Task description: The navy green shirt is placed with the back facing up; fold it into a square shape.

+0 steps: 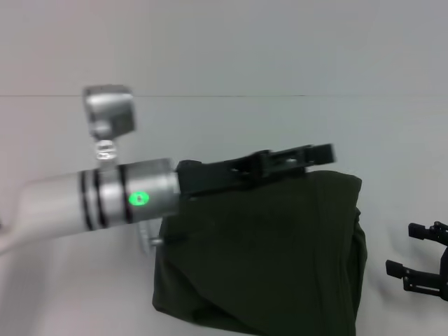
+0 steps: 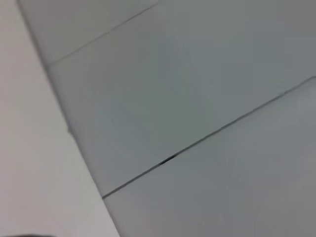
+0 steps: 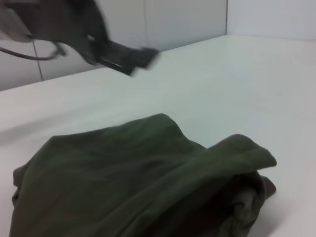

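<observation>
The navy green shirt point(image 1: 266, 252) lies on the white table as a folded, roughly square bundle with thick, rumpled edges; it also shows in the right wrist view point(image 3: 123, 187). My left gripper point(image 1: 311, 154) reaches in from the left and hovers over the shirt's far edge, raised off the cloth, with nothing in it; it also shows in the right wrist view point(image 3: 131, 57). My right gripper point(image 1: 413, 250) is open and empty, just right of the shirt near the table's front. The left wrist view shows only pale panels.
The white table point(image 1: 77, 280) spreads around the shirt. A pale wall point(image 1: 224, 42) stands behind the table's far edge. The left arm's silver wrist point(image 1: 133, 196) crosses the left half of the head view.
</observation>
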Action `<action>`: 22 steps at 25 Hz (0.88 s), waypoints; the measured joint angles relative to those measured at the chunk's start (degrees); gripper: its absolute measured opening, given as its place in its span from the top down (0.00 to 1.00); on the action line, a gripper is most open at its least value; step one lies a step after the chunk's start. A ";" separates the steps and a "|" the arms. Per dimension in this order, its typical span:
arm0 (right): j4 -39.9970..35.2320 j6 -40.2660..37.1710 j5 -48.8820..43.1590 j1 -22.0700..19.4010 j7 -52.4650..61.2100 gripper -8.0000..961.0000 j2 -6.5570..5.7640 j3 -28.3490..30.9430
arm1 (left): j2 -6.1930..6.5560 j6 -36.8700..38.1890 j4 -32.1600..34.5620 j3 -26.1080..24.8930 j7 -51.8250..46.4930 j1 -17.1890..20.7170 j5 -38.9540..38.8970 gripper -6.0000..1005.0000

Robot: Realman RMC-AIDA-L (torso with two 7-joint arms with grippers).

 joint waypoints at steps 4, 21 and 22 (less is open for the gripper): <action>0.00 -1.85 0.05 0.41 -0.06 0.05 0.00 2.48 | 2.49 6.69 7.96 -0.57 2.43 7.74 0.12 0.04; 7.05 -3.96 4.07 1.38 -7.47 0.04 0.01 3.88 | 4.09 18.46 13.16 -15.17 37.60 23.90 15.42 0.04; 7.67 -3.66 4.06 1.41 -8.55 0.04 0.14 3.02 | 3.90 18.09 13.19 -15.18 39.99 24.54 15.79 0.04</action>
